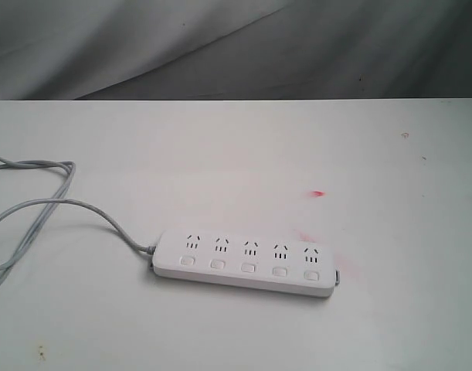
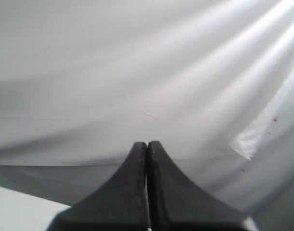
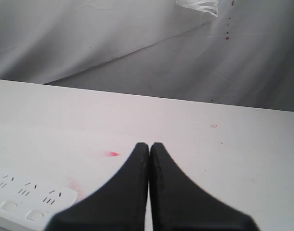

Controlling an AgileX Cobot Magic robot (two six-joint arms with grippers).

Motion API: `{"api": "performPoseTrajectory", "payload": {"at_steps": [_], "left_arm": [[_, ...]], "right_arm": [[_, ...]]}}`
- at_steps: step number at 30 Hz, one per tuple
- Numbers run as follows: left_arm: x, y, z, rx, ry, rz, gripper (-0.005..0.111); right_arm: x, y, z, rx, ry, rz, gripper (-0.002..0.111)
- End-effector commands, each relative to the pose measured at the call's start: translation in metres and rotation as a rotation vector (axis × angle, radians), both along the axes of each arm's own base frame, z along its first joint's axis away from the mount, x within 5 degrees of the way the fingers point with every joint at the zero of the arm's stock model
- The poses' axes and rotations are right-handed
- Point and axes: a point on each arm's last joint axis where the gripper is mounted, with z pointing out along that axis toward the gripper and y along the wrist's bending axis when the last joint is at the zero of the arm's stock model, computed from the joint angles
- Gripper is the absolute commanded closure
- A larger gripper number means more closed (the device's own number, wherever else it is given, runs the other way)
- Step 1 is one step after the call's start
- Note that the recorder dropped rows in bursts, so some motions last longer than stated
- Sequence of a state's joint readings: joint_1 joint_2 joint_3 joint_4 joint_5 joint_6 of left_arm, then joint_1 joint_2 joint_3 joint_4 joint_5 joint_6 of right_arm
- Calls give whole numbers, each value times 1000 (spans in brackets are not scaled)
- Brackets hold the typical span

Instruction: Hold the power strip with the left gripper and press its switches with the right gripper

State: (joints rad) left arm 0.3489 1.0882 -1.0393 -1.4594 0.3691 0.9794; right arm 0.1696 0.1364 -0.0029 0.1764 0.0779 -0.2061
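Note:
The white power strip (image 1: 246, 263) lies flat on the white table (image 1: 220, 154), long side across the exterior view, its grey cord (image 1: 42, 205) looping off to the left. Its switches (image 1: 249, 267) run in a row under the socket sets. Neither arm shows in the exterior view. My left gripper (image 2: 147, 144) is shut, black fingers pressed together with nothing between them, facing the grey backdrop; the strip is out of its view. My right gripper (image 3: 149, 145) is also shut and empty, above the table, with the strip's end (image 3: 26, 199) off to one side of it.
A small red mark (image 1: 319, 193) and a pink smear (image 1: 305, 238) lie on the table near the strip's right end. Grey draped cloth (image 1: 236, 46) hangs behind the table's far edge. A torn white patch (image 2: 252, 137) shows on the cloth.

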Motion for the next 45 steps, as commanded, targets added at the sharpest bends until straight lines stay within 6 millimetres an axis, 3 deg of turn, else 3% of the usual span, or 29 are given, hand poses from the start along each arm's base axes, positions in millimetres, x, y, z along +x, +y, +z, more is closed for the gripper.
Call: {"api": "performPoseTrajectory", "payload": {"at_steps": [1,6,14,20,25,41,44,45], "left_arm": [[-13,5,-23,-68,24,180,106],[-43,0,-50,-28,47,280,106],[-118,-9,-84,64,-36,401,106],[-157,-6,-116,64,-98,542,106],[-167,-5,-138,36,-92,574,106],[-157,-18,-196,26,33,405,106],[-157,-21,-202,190,61,371,106],[-156,-24,-205,405,100,316,106]], "right_arm": [[0,-1,0,3,-5,-9,108],[0,-1,0,3,-5,-9,108],[0,-1,0,3,-5,-9,108],[0,-1,0,3,-5,-9,108],[0,-1,0,3,-5,-9,108],[0,-1,0,3,-5,-9,108],[0,-1,0,3,-5,-9,108],[0,-1,0,3,-5,-9,108]]}}
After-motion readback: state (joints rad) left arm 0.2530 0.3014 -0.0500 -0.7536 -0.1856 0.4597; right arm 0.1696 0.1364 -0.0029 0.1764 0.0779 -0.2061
